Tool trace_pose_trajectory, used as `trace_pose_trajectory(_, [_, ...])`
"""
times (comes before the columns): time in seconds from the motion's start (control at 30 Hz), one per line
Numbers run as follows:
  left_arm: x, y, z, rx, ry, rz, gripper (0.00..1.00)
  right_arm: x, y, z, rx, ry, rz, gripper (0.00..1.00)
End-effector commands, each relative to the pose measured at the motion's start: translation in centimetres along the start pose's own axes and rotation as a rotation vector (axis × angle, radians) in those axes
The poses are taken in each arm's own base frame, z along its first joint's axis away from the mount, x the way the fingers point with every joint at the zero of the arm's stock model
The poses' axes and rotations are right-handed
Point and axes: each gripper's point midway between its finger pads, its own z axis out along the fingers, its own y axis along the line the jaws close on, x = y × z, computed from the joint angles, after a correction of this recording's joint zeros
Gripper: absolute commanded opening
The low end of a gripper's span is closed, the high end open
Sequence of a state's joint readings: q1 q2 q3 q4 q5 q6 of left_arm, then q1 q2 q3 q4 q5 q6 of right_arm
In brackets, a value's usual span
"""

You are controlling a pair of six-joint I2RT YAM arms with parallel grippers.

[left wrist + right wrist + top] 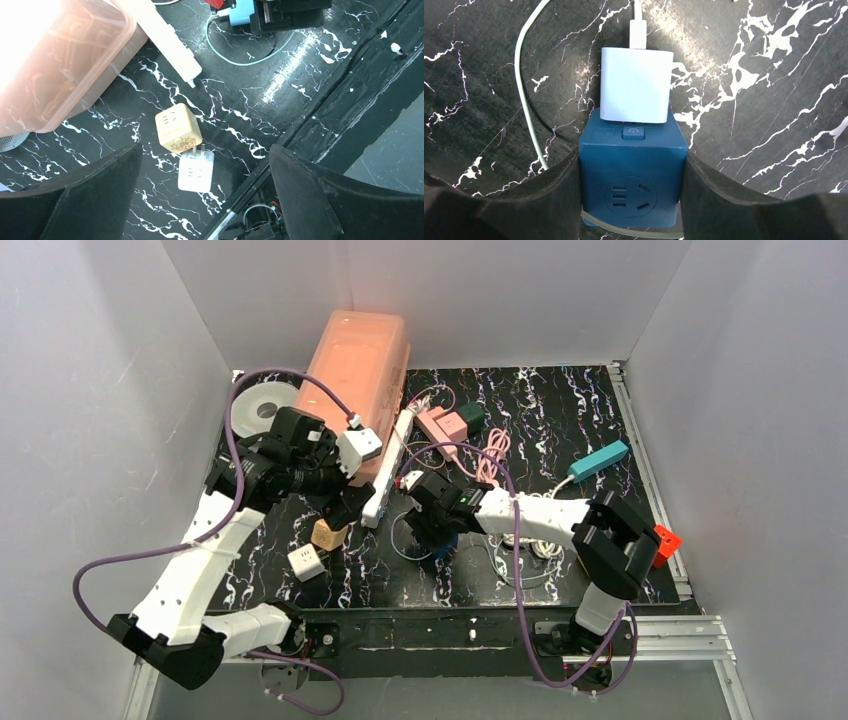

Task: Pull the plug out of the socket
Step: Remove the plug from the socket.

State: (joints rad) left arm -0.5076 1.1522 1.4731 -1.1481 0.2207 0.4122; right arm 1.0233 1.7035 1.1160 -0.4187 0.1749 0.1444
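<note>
One white plug (636, 85) sticks out of blue socket (631, 170), long axis pointing straight away from it; R gripper (631, 192) clamps socket sides, L gripper (204, 155) wide open.

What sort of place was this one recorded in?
Probably a robot lab test cell: plain white walls box in a black marbled tabletop, two arms bolted at its near edge, and props like a blue socket cube, a white power strip and loose adapters.

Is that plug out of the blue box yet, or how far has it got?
Not out yet. The right gripper has its fingers against both sides of the blue socket cube, so bracing looks in hand. The white plug sits in it. The left gripper, open, hovers elsewhere; the pull remains.
</note>
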Motion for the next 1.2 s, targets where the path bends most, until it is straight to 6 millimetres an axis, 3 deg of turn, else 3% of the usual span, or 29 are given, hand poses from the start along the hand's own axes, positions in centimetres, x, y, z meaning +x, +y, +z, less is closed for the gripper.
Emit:
trace_pose_trajectory(0.0, [-0.2, -0.9, -1.0, 0.003, -0.094, 0.040, 0.98, -1.3, 0.0, -2.3, -0.012, -0.062, -0.027, 0.42])
trace_pose_trajectory(0.13, [-0.3, -2.5, -1.1, 0.057, -0.198, 0.110, 0.98, -3.9, 0.0, -5.2, -0.020, -0.174, -0.055, 0.07])
trace_pose_trajectory(0.2, [-0.5, -3.4, -1.3, 0.085, -0.255, 0.160, 0.98, -5.6, 0.0, -7.5, -0.017, -0.293, -0.083, 0.02])
trace_pose_trajectory(0.33, [-0.4, -4.8, -1.0, 0.143, -0.329, 0.257, 0.98, -7.8, 0.5, -11.5, 0.001, -0.511, -0.163, 0.01])
trace_pose_trajectory(0.5, [-2.0, -5.0, -1.2, 0.136, -0.439, 0.420, 0.98, -8.0, 2.0, -15.0, -0.028, -0.577, -0.199, 0.01])
trace_pose_trajectory(0.63, [-5.2, -4.1, -3.4, 0.019, -0.573, 0.585, 0.98, -8.0, 2.8, -17.6, -0.085, -0.613, -0.162, 0.01])
trace_pose_trajectory(0.73, [-6.6, -5.7, -5.6, 0.039, -0.671, 0.701, 0.98, -7.9, 3.1, -18.8, -0.090, -0.630, -0.169, 0.01])
trace_pose_trajectory(0.87, [-5.5, -9.4, -6.5, 0.125, -0.773, 0.882, 0.98, -8.1, 3.9, -19.4, -0.118, -0.628, -0.156, 0.01])
trace_pose_trajectory(0.93, [-4.7, -10.3, -5.9, 0.138, -0.784, 0.961, 0.98, -8.6, 4.7, -19.9, -0.159, -0.639, -0.148, 0.01])
trace_pose_trajectory(1.17, [-3.9, -11.0, -4.3, 0.018, -0.843, 1.323, 0.98, -9.5, 7.5, -21.9, -0.316, -0.662, -0.162, 0.01])
